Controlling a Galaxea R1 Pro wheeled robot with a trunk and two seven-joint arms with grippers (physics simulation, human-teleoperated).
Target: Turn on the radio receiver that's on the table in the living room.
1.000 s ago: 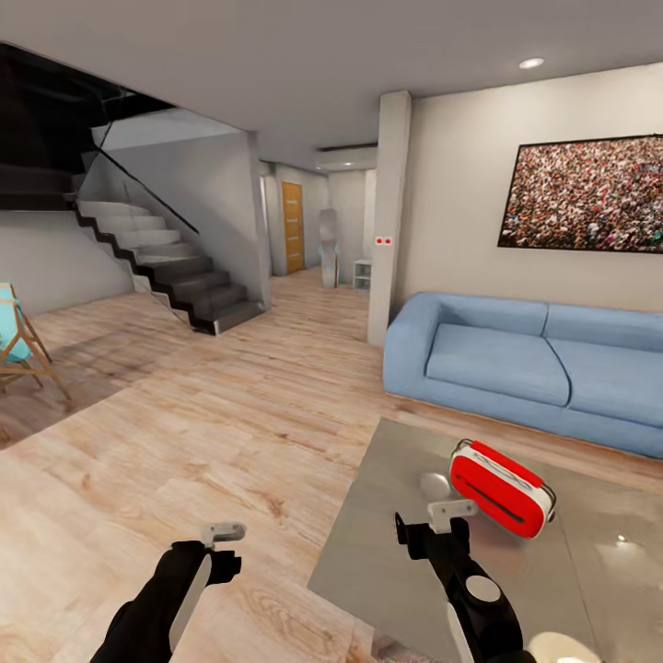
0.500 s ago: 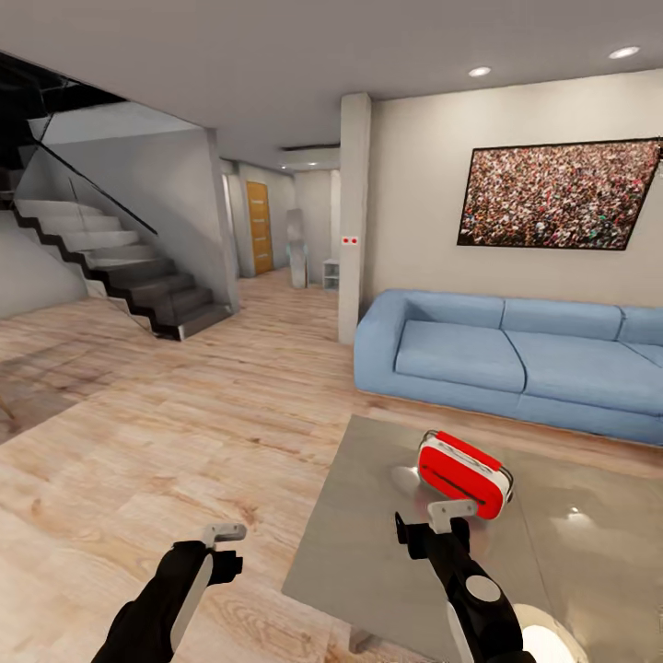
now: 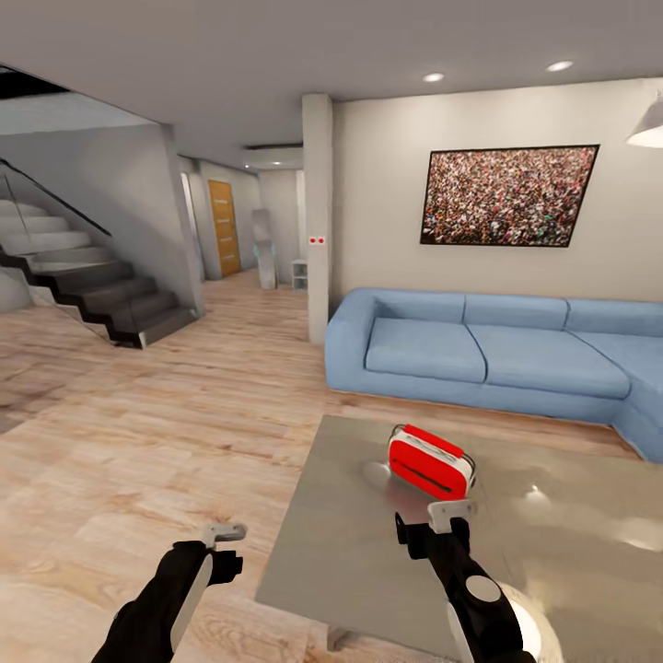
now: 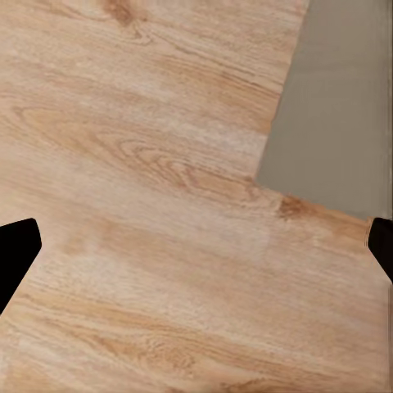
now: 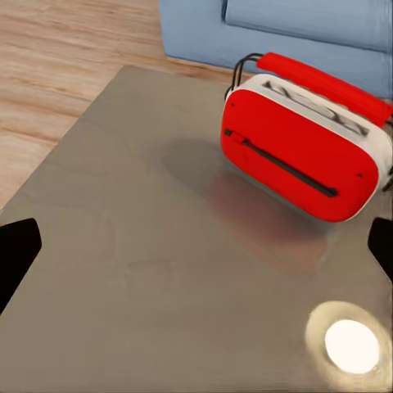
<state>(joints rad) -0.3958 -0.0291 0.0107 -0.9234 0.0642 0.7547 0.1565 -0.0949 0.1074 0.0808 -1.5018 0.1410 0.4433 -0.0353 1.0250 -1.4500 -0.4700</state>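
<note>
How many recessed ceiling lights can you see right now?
2. Both sit in the white ceiling above the framed crowd picture: one round recessed ceiling light nearer the pillar, the other further right. More may lie outside the frame.

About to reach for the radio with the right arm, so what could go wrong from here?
The radio receiver stands free on the glossy table, so a push from the open right gripper may slide or tip it rather than switch it. No switch or dial is visible on its facing side. The left gripper hangs over floor beside the table edge; driving closer might clip it.
</note>
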